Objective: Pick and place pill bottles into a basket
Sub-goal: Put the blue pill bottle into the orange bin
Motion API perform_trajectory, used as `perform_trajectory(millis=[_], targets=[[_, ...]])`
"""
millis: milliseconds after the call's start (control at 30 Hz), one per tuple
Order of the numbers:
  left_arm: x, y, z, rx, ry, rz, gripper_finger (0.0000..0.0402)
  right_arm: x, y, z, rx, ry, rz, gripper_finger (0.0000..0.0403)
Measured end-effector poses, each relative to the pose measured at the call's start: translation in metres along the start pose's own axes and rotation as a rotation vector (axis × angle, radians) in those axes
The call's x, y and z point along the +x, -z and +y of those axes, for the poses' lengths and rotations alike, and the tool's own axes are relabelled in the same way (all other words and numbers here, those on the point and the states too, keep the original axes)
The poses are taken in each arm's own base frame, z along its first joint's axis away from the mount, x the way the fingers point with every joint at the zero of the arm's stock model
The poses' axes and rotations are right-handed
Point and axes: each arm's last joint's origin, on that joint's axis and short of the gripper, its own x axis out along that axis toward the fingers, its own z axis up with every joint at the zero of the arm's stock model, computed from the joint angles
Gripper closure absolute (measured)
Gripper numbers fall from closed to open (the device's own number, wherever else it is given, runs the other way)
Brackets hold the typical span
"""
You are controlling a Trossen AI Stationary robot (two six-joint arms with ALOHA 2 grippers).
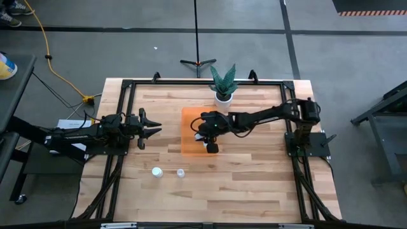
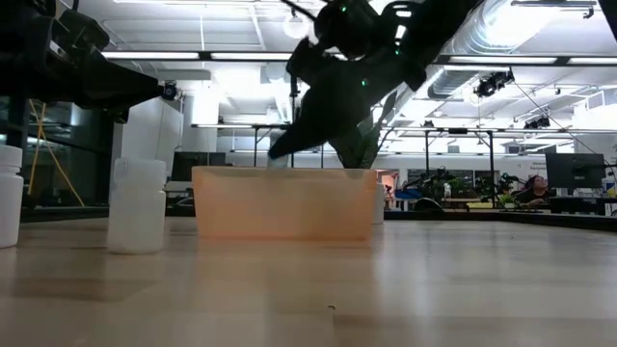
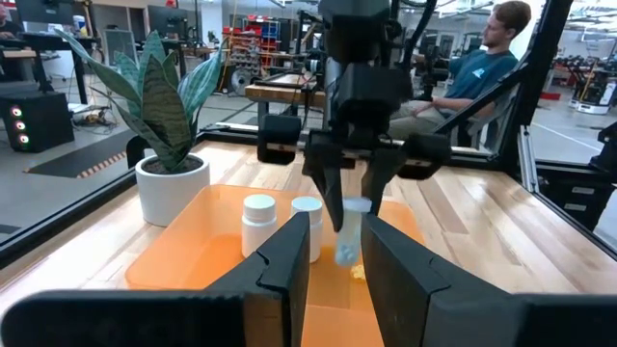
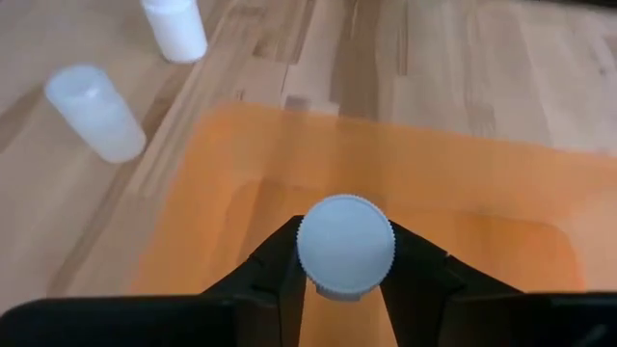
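My right gripper (image 1: 208, 137) hangs over the orange bin (image 1: 191, 145) and is shut on a white pill bottle (image 3: 351, 229). Two more white bottles (image 3: 258, 223) (image 3: 308, 220) stand upright on the bin's floor. Two bottles (image 1: 156, 171) (image 1: 181, 172) stand on the table in front of the bin; they also show in the right wrist view (image 4: 96, 112) (image 4: 175, 29). My left gripper (image 1: 152, 129) is open and empty, left of the bin and pointing at it. My right gripper pinches the bottle between its two fingers (image 3: 328, 188), which come from above and point down. The pads sit on the bottle's sides just under the ribbed cap (image 4: 344, 243). The bottle hangs upright inside the bin's outline; whether its lower end touches the floor, I cannot tell.
A white pot with a green plant (image 1: 222, 94) stands just behind the bin's far right corner. A black frame (image 1: 127, 86) runs around the table top. A person (image 3: 482, 67) sits beyond the table's right side.
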Motion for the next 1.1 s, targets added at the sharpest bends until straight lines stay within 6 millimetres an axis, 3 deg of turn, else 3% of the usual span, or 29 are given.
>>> perform_trajectory(millis=[333,667,1100], targets=[[0.000,0.000,0.000,0.000,0.000,0.000,0.0269,0.013,0.014,0.001,0.015,-0.041,0.048,0.0293],[0.000,0.000,0.000,0.000,0.000,0.000,0.0269,0.013,0.015,0.002,0.034,-0.077,0.056,0.0295],[0.000,0.000,0.000,0.000,0.000,0.000,0.0269,0.013,0.016,0.002,0.041,-0.073,0.061,0.0268]])
